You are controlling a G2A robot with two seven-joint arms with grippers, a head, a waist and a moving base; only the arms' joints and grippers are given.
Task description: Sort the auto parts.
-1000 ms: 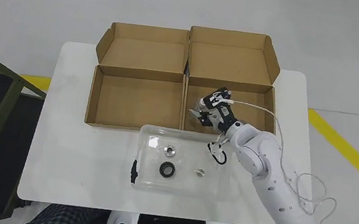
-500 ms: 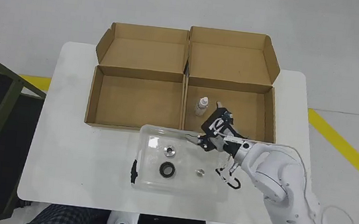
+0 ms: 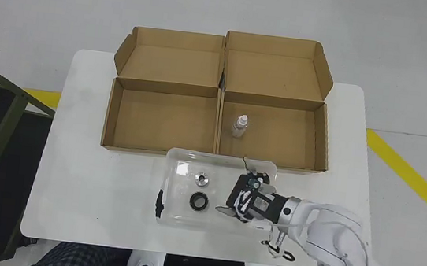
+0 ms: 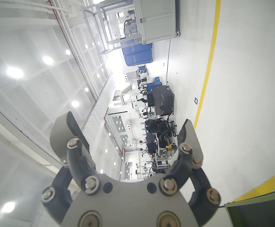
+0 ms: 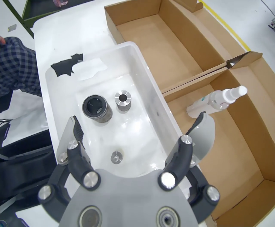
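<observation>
Three metal parts lie in the clear bin [image 3: 183,158], which stands at the near edge of the table [image 3: 76,157], just in front of two open cardboard boxes set side by side, the left box [image 3: 109,113] and the right box [image 3: 320,137]. A bearing [image 5: 97,109] with a black bore and a silver bushing [image 5: 122,101] stand on end just beside each other, not touching, around the middle of the bin's floor, the bushing nearer the far wall. A small silver piece [image 5: 116,157], perhaps a screw head or a cap, lies alone toward the bin's right end. The right gripper [image 5: 137,123] hangs over that right end, jaws spread wide and holding nothing, the small piece below the gap between them. One finger [image 5: 74,129] is by the bin's near wall, the other by its far rim. A white spray bottle [image 3: 240,125] sits in the right box, near the wall next to the left box and apart from the gripper. A scrap of black tape [image 5: 66,65] clings to the bin's left end. The left gripper [image 4: 127,120] faces out into the hall, its jaws likewise wide apart with nothing between them
</observation>
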